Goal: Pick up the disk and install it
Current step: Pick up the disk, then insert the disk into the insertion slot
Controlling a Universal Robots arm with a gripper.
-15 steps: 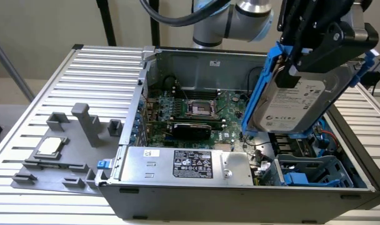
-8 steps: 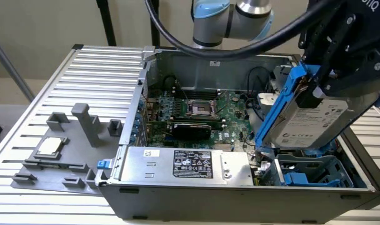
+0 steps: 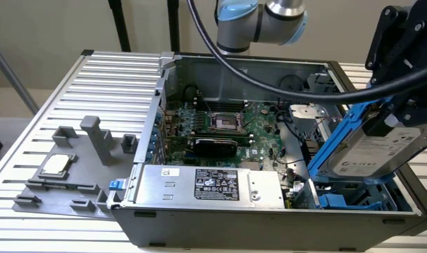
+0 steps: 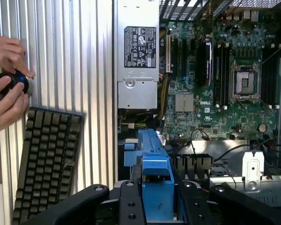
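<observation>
The disk, a silver drive with a white label and bright blue rails, hangs tilted over the open computer case at the exterior view's right. My gripper is shut on it from above. The disk's lower end is down among the blue bay parts at the case's near right corner. In the wrist view, the disk's blue rail runs out from between my black fingers, with my gripper above the case interior.
Inside the case lie the green motherboard and a silver power supply with a black label. A grey fixture holds a small square chip. A keyboard and a person's hands are beside the case.
</observation>
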